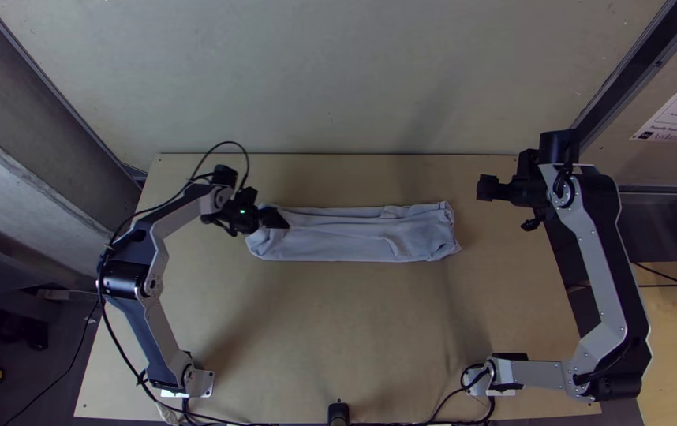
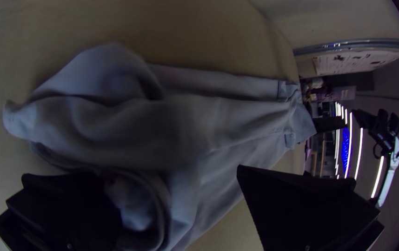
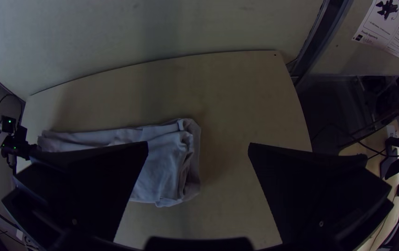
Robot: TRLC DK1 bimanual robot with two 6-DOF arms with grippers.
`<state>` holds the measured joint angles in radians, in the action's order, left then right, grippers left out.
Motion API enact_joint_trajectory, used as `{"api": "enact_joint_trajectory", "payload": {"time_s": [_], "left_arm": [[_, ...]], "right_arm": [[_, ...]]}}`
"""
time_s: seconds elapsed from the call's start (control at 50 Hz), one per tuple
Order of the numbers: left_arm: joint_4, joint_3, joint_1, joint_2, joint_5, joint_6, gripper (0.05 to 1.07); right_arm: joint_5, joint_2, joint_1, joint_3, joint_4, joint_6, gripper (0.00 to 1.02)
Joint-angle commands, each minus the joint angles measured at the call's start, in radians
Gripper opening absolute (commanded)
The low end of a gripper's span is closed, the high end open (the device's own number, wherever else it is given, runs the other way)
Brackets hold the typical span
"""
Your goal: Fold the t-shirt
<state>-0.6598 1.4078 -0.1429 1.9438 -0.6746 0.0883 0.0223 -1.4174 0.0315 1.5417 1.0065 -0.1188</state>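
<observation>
Your t-shirt [image 1: 354, 234] lies as a long, narrow folded strip on the bench [image 1: 354, 339], its long axis running parallel to the far edge and nearer that edge than the near one. The left hand [image 1: 282, 218] is at the strip's left end, fingers parted, grasping nothing; you cannot tell whether they touch the cloth. From there nearly the whole t-shirt stretches away toward the bench's right edge. The right hand [image 1: 487, 188] is also released, just beyond the strip's right end and slightly toward the far right corner. For the left end, the left hand is clearly your nearer one. The lengthwise folding looks done, so the next fold probably carries that end rightward along the axis; pinch every layer, or the loose top cloth may slide.
</observation>
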Motion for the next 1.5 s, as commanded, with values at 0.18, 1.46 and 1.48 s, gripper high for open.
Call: {"api": "enact_joint_trajectory", "payload": {"time_s": [0.18, 1.46, 1.48], "left_arm": [[-0.06, 0.014, -0.098, 0.087, 0.288, 0.082, 0.52], [-0.333, 0.183, 0.193, -0.272, 1.152, -0.47, 0.08], [-0.334, 0.184, 0.177, -0.276, 1.167, -0.469, 0.08]], "right_arm": [[-0.005, 0.058, -0.002, -0.101, -0.003, -0.021, 0.99], [-0.005, 0.179, 0.064, -0.307, -0.109, -0.165, 0.99], [-0.005, 0.181, 0.062, -0.308, -0.109, -0.165, 0.99]]}}
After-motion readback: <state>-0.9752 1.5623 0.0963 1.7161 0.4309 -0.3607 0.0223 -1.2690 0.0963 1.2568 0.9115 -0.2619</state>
